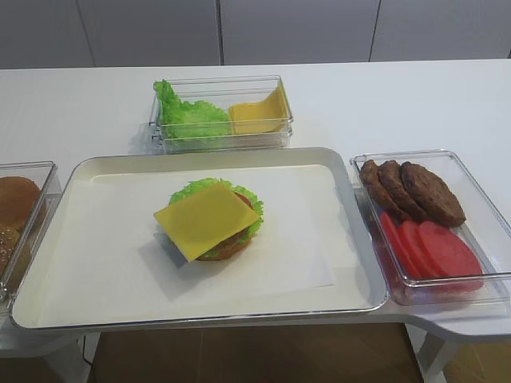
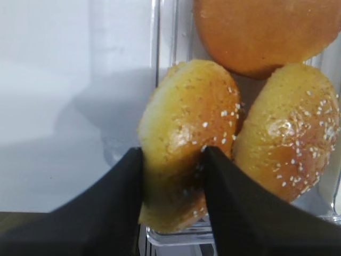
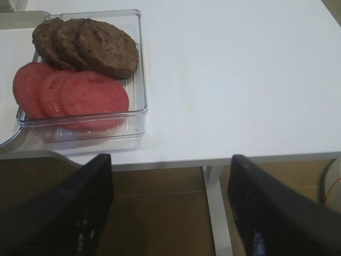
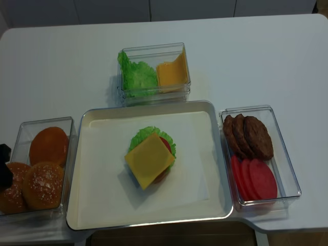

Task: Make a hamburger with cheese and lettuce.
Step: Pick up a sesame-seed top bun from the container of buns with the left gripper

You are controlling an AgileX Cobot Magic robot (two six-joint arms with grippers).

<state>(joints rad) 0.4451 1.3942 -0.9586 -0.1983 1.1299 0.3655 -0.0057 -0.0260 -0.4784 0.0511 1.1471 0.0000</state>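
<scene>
The hamburger (image 1: 227, 246) is an open stack in the middle of the tray. It has a brown bun base, frilly lettuce (image 1: 185, 192) and a square yellow cheese (image 1: 206, 219) slice on top with overhanging corners. In the left wrist view my left gripper (image 2: 173, 154) is shut on a sesame-seeded bun top (image 2: 186, 117), one black finger pressed on each side, inside the clear bun box. From above, that gripper (image 4: 4, 163) only peeks in at the far left edge. My right gripper (image 3: 170, 181) hangs open beyond the table's front edge, holding nothing.
A white paper-lined tray (image 1: 96, 167) holds the stack. Behind it is a clear box (image 1: 275, 84) of loose lettuce and cheese slices. At the right, a box (image 1: 479, 191) holds patties (image 3: 90, 45) and tomato slices (image 3: 74, 93). The bun box (image 4: 72, 128) holds more buns (image 4: 48, 144).
</scene>
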